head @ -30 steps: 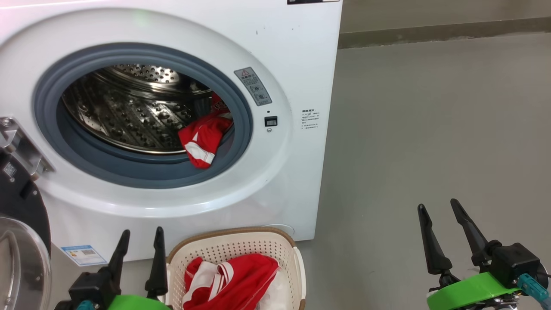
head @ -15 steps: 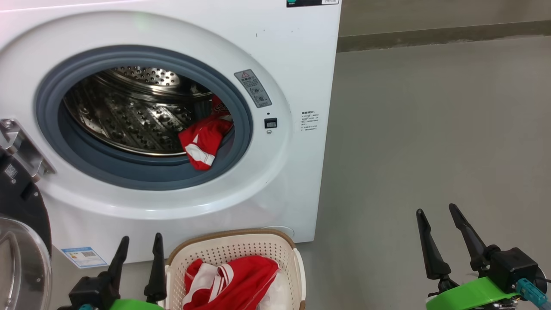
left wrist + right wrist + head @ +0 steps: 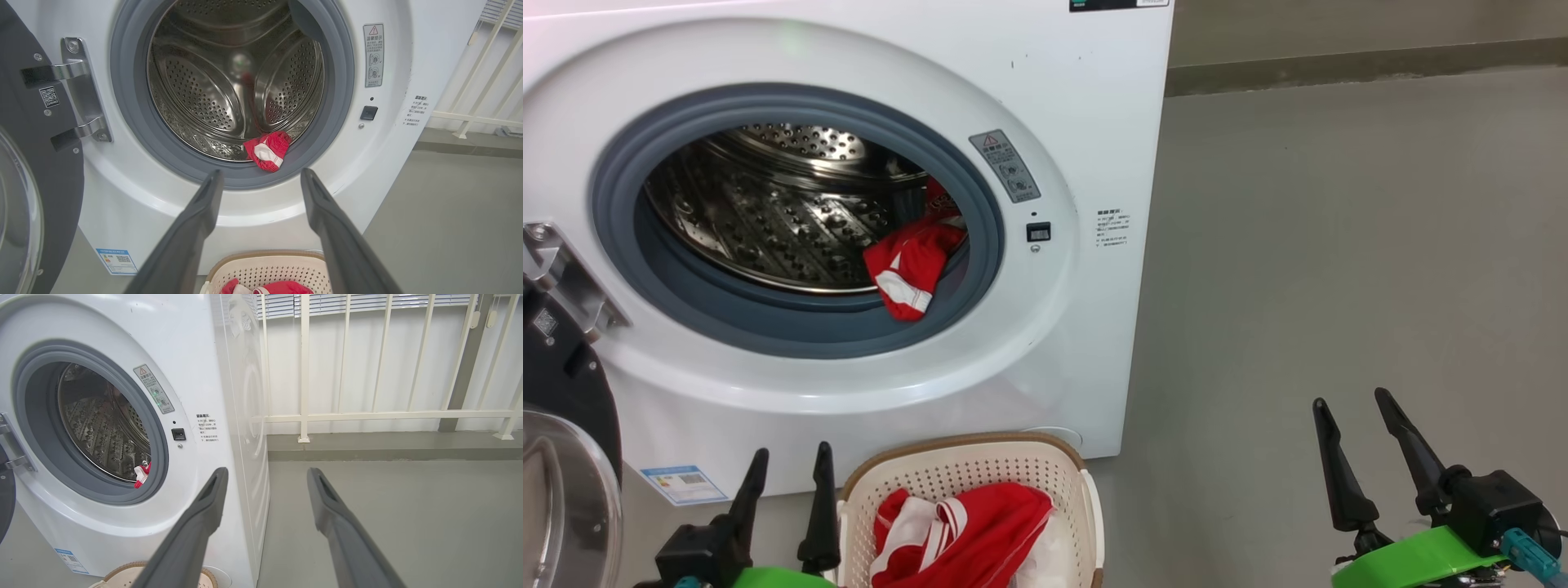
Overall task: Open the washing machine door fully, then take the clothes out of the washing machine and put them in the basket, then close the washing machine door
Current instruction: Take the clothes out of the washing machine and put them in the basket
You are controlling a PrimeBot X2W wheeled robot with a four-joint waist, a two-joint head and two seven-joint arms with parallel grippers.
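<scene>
left gripper [image 3: 793,449] in front of the washing machine [image 3: 1078,122], right gripper [image 3: 1351,398] off its right side, both pointing forward, spread, empty. 1 red garment [image 3: 907,265] in its opening, 1 basket [image 3: 964,469] below.

Home laundry corner or balcony, white washing machine [image 3: 1086,106] standing on bare grey floor [image 3: 1339,245], cream railing [image 3: 304,375] and slatted blinds [image 3: 347,304] running behind.

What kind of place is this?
Likely a laundry corner, maybe a balcony: a washing machine stands on bare grey floor, a basket of red clothes sits before it, and a white railing runs beside it.
</scene>
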